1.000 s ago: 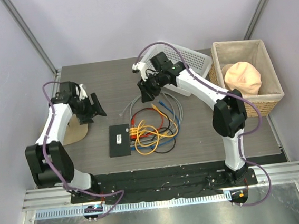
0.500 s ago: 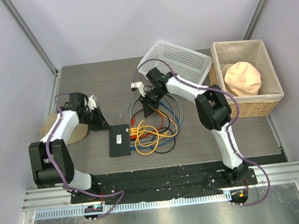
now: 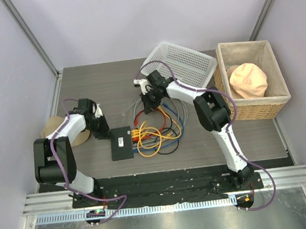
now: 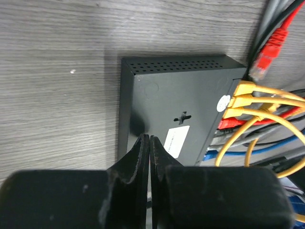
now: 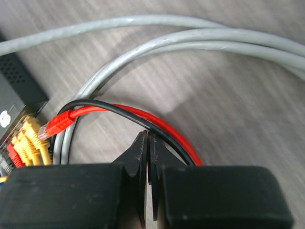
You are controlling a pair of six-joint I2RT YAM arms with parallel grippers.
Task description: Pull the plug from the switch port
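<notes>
We saw 1 switch holding 3 yellow plugs; left gripper and right gripper were both closed tight, empty.

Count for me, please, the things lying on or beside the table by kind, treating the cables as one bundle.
Switch: 1
Baskets: 2, the white basket and the wicker basket
Cable bundle: 1
Tan disc: 1
Peach lump in the wicker basket: 1
Total: 6
</notes>
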